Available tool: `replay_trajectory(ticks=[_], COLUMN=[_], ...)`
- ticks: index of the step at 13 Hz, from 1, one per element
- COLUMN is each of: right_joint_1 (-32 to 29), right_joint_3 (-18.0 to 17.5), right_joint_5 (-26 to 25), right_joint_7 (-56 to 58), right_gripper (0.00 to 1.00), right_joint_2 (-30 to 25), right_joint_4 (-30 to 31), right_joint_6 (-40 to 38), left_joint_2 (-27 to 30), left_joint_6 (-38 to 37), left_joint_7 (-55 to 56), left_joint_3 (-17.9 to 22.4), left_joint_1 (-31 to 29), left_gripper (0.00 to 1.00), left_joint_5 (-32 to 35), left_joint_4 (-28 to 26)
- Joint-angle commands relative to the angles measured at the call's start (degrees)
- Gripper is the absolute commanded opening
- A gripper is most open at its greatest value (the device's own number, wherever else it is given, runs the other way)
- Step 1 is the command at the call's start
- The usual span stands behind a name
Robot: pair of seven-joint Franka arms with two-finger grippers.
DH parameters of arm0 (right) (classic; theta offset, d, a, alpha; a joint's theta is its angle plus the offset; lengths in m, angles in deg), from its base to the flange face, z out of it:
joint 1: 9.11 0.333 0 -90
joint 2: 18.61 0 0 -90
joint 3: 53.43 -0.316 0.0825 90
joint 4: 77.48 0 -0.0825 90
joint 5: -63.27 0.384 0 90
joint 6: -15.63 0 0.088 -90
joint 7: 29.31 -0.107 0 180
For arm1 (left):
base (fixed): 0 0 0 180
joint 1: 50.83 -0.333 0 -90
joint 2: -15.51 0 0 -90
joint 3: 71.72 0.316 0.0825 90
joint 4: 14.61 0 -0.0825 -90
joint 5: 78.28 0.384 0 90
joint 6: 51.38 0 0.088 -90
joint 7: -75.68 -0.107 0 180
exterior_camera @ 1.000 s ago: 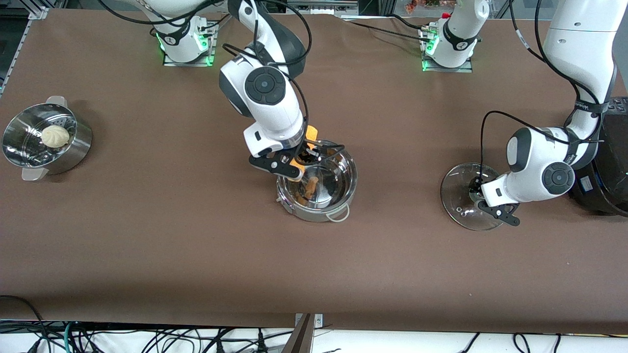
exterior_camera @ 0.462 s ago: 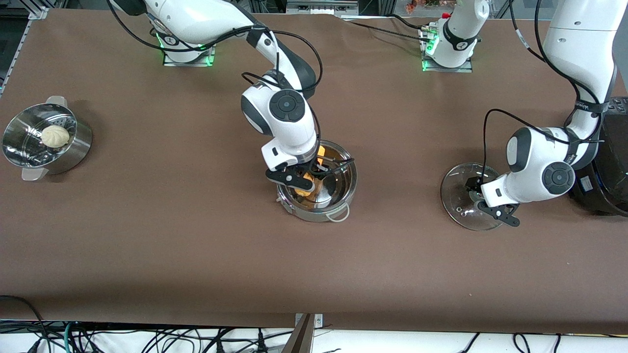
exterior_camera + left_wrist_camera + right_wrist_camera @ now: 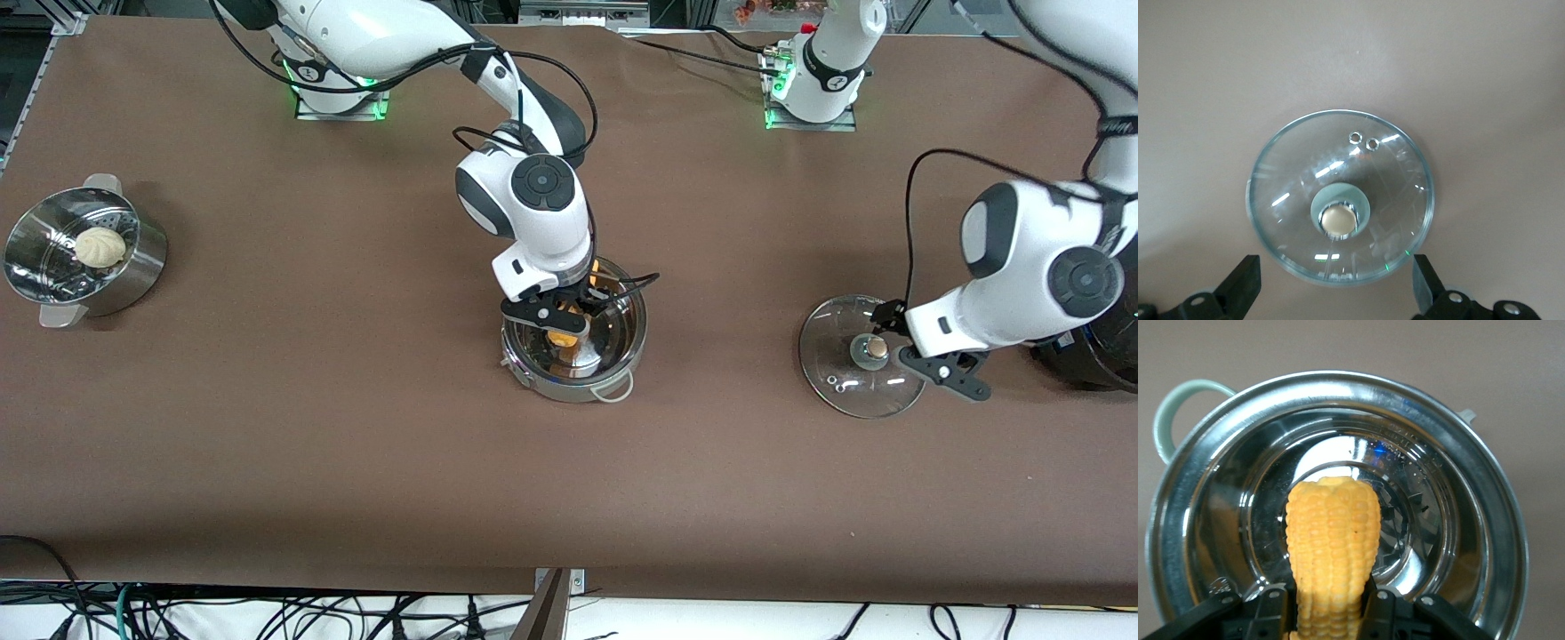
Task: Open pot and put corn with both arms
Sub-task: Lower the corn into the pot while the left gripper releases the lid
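The shiny steel pot [image 3: 613, 338] stands open in the middle of the table. My right gripper [image 3: 569, 318] is over the pot, shut on the yellow-orange corn cob [image 3: 561, 338], which points down into the bowl. In the right wrist view the corn [image 3: 1333, 540] sits between the fingers of my right gripper [image 3: 1331, 613], above the pot's floor, inside the rim [image 3: 1458, 453]. The glass lid [image 3: 845, 382] lies flat on the table toward the left arm's end, its tan knob [image 3: 877, 349] up. My left gripper [image 3: 900, 331] hangs open over the lid near its knob. In the left wrist view my left gripper [image 3: 1336, 287] is empty above the lid [image 3: 1291, 200].
A perforated steel steamer pot [image 3: 133, 267] with a white bun [image 3: 100, 246] stands at the right arm's end of the table. A black device [image 3: 1102, 356] sits at the left arm's end, beside the lid.
My right gripper has carried the corn over the pot's middle and lower into it. My left gripper has let go of the lid's knob and risen, drifting toward the left arm's end.
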Motion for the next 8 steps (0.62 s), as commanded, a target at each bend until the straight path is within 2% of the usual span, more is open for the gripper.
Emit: replay_trajectory(ticks=[1, 2, 3, 5, 6, 7, 8], right_joint_1=[0.77, 0.77, 0.77, 0.77, 0.77, 0.77, 0.77], right_joint_3=[0.12, 0.12, 0.12, 0.12, 0.12, 0.12, 0.12], right_joint_5=[-2.07, -2.07, -2.07, -2.07, -2.07, -2.07, -2.07], right_joint_7=[-0.93, -0.93, -0.93, -1.11, -1.19, -1.28, -1.37], right_gripper=[0.00, 0.01, 0.08, 0.32, 0.49, 0.59, 0.64], right_joint_2=[2.23, 2.32, 2.49, 2.58, 2.58, 2.67, 2.67], right_joint_4=[-2.38, -2.38, -2.38, -2.38, -2.38, -2.38, -2.38], right_joint_6=[-0.21, 0.40, 0.49, 0.49, 0.49, 0.49, 0.49], left_joint_2=[2.28, 2.28, 2.19, 2.28, 2.28, 2.28, 2.28], left_joint_6=[-11.68, -17.31, -21.97, -28.23, -30.44, -31.24, -31.25], left_joint_7=[0.16, 0.34, 0.43, 1.65, 1.92, 2.01, 2.79], left_joint_3=[-0.99, -1.08, -1.17, -2.66, -2.84, -3.80, -4.15], left_joint_1=[-0.12, -0.03, 0.06, -0.03, 0.06, 0.06, 0.06], left_gripper=[1.00, 1.00, 1.00, 1.00, 1.00, 1.00, 1.00], left_joint_5=[-1.73, -3.31, -3.85, -3.86, -3.94, -3.86, -3.86], left_joint_4=[7.69, 11.99, 15.95, 21.24, 22.56, 22.75, 22.75])
